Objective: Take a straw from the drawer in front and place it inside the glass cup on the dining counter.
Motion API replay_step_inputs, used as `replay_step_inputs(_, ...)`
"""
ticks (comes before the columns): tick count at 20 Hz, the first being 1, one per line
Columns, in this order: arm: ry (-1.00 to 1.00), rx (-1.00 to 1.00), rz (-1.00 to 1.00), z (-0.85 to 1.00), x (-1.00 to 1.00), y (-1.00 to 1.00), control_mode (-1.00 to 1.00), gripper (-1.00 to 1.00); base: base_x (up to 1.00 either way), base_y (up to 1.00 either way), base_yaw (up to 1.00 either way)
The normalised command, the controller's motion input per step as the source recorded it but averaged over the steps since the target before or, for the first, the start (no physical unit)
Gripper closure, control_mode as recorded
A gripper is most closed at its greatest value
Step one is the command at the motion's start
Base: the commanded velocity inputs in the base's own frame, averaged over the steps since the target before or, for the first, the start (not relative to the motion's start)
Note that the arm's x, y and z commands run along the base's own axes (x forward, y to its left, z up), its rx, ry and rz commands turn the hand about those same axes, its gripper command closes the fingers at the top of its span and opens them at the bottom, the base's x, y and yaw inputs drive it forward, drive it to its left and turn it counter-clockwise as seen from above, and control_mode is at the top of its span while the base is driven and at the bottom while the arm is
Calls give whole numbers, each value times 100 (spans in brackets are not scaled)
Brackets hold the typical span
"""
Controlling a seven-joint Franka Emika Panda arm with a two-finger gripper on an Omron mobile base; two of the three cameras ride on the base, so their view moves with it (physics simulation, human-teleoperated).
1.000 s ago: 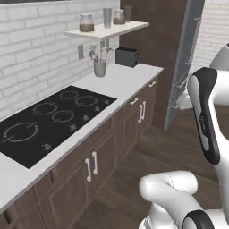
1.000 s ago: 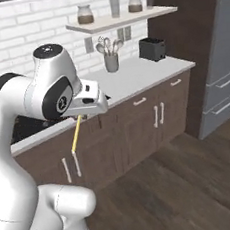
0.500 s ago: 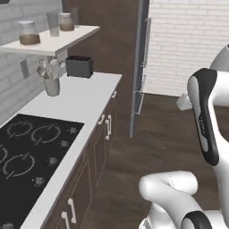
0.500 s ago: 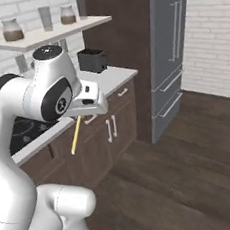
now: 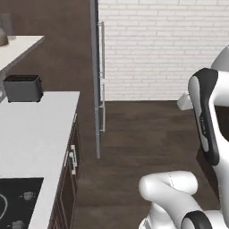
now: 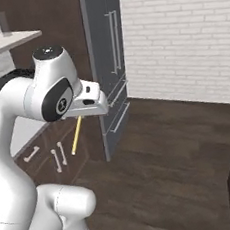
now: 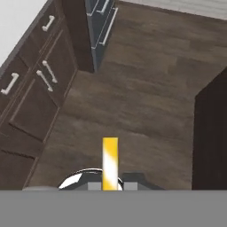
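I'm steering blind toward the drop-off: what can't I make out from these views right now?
- Glass cup and dining counter top: neither can be made out; a dark panel is cut by the hand view's right edge.
- Straw: its top is hidden under the hand in the right base view.
- Gripper: fingertips cut off at the hand view's bottom, so the contact on the straw is unclear.
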Motion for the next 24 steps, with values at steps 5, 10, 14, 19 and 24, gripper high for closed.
replay_step_inputs(5,0,0,0,0,0,0,100,100,100,0,-45)
replay_step_inputs(10,0,0,0,0,0,0,100,100,100,0,-44)
replay_step_inputs(14,0,0,0,0,0,0,100,100,100,0,-44)
replay_step_inputs(19,0,0,0,0,0,0,100,100,100,0,-43)
replay_step_inputs(24,0,0,0,0,0,0,100,100,100,0,-43)
